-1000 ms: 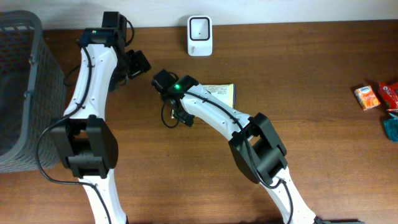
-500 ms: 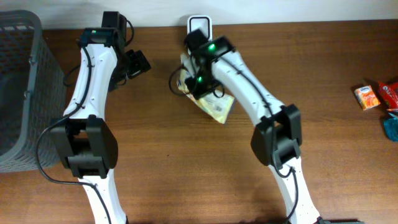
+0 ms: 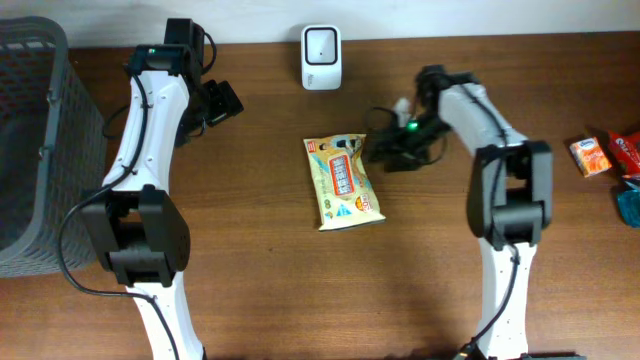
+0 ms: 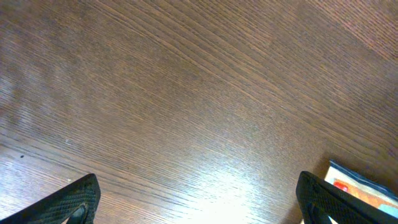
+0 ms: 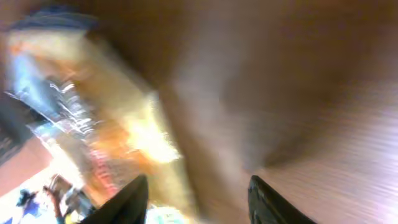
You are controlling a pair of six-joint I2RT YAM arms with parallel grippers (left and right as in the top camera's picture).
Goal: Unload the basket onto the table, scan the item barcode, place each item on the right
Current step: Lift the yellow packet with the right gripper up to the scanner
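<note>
lying flat beside right pincer (image 3: 372, 152): snack pouch (image 3: 343, 182)

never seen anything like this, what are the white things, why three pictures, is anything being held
The white jointed things are two robot arms at a wooden table, each ending in a two-finger gripper. One picture looks straight down from above; the other two come from cameras on the wrists, so the dark shapes at their bottom edges are each arm's own fingers. On the table lie a yellow snack packet, a white barcode scanner at the far edge, a grey basket on the left and some small packets at the right. The left gripper is wide open over bare wood. The right gripper, in a blurred picture, has its fingers apart beside the snack packet. Nothing is held.
</note>
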